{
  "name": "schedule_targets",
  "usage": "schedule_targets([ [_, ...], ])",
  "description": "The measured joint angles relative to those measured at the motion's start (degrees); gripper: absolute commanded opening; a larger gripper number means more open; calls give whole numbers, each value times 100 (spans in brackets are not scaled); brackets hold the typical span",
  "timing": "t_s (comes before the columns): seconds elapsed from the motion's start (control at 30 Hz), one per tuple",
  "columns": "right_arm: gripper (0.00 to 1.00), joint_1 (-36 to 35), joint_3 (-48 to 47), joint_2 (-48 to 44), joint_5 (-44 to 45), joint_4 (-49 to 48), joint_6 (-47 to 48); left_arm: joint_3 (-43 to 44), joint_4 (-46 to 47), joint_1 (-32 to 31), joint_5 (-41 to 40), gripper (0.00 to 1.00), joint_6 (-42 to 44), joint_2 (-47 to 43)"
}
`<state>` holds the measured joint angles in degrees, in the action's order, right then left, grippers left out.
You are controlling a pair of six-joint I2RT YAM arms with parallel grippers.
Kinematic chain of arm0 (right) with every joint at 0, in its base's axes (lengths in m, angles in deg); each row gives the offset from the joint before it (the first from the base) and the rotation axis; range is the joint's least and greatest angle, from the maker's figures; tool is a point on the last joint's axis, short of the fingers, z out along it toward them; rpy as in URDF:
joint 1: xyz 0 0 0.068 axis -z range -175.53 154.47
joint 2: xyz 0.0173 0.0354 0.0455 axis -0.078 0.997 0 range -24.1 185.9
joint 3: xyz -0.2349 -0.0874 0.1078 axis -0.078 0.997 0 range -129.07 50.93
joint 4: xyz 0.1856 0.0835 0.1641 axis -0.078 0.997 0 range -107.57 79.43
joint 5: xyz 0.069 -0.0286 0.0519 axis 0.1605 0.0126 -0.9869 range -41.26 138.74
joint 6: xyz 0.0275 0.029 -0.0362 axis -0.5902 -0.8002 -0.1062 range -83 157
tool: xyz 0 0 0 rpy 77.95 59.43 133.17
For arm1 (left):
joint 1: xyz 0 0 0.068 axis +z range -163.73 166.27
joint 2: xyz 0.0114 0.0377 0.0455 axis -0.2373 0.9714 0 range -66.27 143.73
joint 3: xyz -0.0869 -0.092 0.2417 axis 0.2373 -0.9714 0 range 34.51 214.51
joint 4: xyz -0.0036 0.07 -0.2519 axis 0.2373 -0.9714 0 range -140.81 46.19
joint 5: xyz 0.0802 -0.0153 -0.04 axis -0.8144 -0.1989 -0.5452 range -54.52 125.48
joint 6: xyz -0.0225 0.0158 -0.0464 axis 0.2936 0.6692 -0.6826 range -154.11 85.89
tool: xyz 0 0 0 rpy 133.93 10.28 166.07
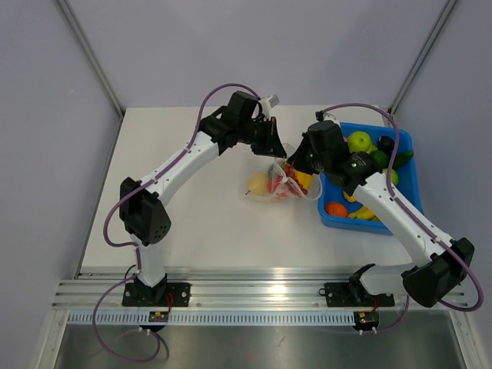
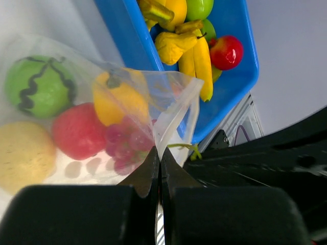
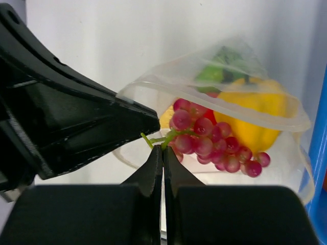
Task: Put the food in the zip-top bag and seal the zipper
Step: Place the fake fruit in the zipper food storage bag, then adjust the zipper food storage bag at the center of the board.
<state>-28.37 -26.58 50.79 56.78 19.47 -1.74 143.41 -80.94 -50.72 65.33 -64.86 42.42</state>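
The clear zip-top bag point(image 1: 275, 187) lies mid-table, and my left gripper point(image 2: 159, 152) is shut on its mouth edge, the zipper point(image 2: 176, 109), lifting it. Seen through the plastic are a green striped ball point(image 2: 38, 87), a red fruit point(image 2: 76, 130), a yellow pepper point(image 2: 120, 99) and a pale yellow fruit point(image 2: 23, 153). My right gripper point(image 3: 162, 149) is shut on the green stem of a red grape bunch point(image 3: 204, 138), which hangs in the bag's mouth beside the pepper point(image 3: 255, 117). In the top view both grippers meet over the bag, left point(image 1: 274, 150) and right point(image 1: 292, 164).
The blue bin point(image 1: 407, 146) stands just right of the bag and holds more food: bananas point(image 2: 199, 58), a red apple point(image 2: 226, 52), green fruits point(image 1: 359, 142) and an orange point(image 1: 335, 208). The left gripper's black body point(image 3: 76, 122) sits close to my right fingers.
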Motion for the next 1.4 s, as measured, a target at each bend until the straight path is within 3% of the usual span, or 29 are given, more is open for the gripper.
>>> schedule_targets([
  [0.17, 0, -2, 212, 127, 7, -24, -79, -243, 136, 22, 160, 0, -68, 0],
  [0.2, 7, -2, 227, 166, 2, -42, -81, -267, 157, 22, 179, 0, -76, 0],
  [0.23, 26, -2, 232, 203, -2, -48, -83, -293, 192, 26, 199, 0, -83, 0],
  [0.33, 52, -2, 227, 391, -57, -52, -63, -332, 275, 28, 236, 0, -83, -7],
  [0.43, 64, -2, 223, 466, -37, 87, 48, -387, 348, 63, 260, 0, -87, -17],
  [0.7, 66, 35, 87, -195, 688, 577, 273, -542, 407, 120, 282, 0, -116, -61],
  [0.8, 65, 367, 236, -584, 756, 643, 275, -542, 417, 127, 289, 0, -127, -66],
  [0.93, 66, 1003, 1137, -1093, 704, 597, 234, -542, 424, 131, 291, 0, -129, -79],
  [1.1, 65, 1073, 1888, -1080, 295, 619, 195, -542, 424, 136, 291, 0, -131, -118],
  [1.33, 56, 1073, 2194, -1062, -131, 380, 111, -544, 422, 136, 289, 0, -131, -199],
  [1.4, 48, 1073, 2194, -1034, -177, 262, 98, -544, 407, 140, 289, 0, -131, -249],
])
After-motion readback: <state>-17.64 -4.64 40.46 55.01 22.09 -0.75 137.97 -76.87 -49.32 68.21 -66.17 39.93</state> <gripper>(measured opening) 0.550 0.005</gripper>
